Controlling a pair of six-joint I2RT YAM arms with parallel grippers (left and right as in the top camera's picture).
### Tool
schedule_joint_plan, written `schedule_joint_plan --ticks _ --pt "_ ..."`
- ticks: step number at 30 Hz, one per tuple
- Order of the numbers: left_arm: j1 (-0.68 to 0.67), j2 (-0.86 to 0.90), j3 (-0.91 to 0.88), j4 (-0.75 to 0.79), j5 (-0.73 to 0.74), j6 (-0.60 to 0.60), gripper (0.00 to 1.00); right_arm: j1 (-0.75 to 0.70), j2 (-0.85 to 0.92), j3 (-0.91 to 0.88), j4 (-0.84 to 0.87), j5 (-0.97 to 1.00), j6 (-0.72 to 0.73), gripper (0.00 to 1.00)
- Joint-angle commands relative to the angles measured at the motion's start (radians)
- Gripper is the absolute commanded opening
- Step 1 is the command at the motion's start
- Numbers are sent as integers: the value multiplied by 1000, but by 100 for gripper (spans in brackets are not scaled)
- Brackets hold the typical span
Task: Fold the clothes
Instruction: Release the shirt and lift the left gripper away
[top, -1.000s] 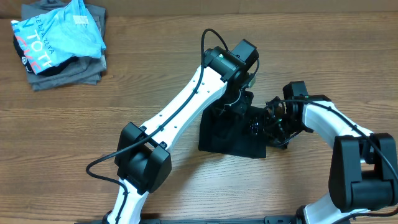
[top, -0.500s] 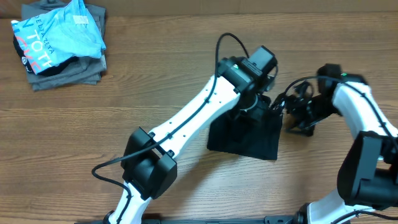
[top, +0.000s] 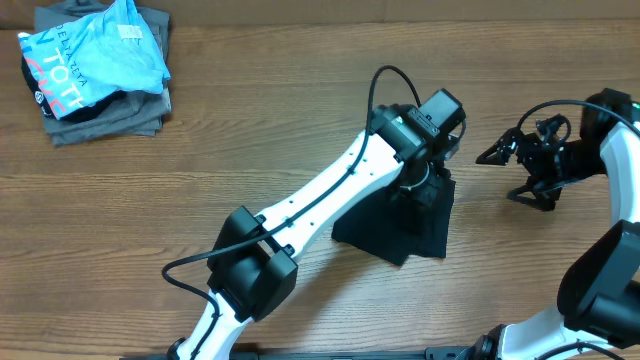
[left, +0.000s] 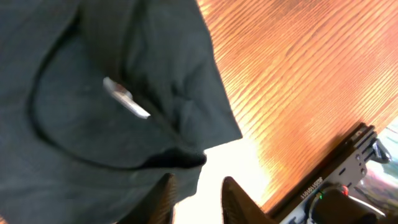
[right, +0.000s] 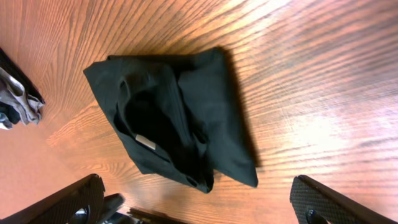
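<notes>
The black T-shirt (top: 395, 228) lies in a rumpled folded bundle on the wooden table, right of centre. Its white neck tag shows in the left wrist view (left: 127, 99) and in the right wrist view (right: 146, 142). My left gripper (top: 425, 192) hangs over the shirt's upper right part. In the left wrist view its fingers (left: 196, 186) are a little apart at the shirt's (left: 93, 93) edge, with bare table between them. My right gripper (top: 505, 172) is wide open and empty, to the right of the shirt and apart from it. Its fingers (right: 196, 190) frame the shirt (right: 174, 112).
A light blue lettered shirt (top: 95, 55) lies on folded grey garments (top: 110, 115) at the far left back corner. A black rail (left: 336, 168) at the table's edge shows in the left wrist view. My left arm (top: 320, 200) crosses the table's middle.
My right gripper drew back up and right, still open. My left gripper moved right, and the shirt shifted right with it.
</notes>
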Motion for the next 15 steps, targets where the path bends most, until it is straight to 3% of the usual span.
schedule_joint_plan --ticks 1,4,8,12,15 --pt "84 -37 109 -63 -18 4 26 8 -53 29 -19 -3 -23 100" --pt "183 -58 185 -186 -67 -29 30 41 -59 29 -56 -3 -47 100" --pt "330 -61 220 -325 -109 -36 57 141 -59 26 -87 9 -70 99" --pt "444 -60 181 -405 -108 -28 66 268 -59 -3 -66 56 -69 99" --pt "492 -60 129 -410 -108 -16 73 364 -59 -52 5 101 13 98"
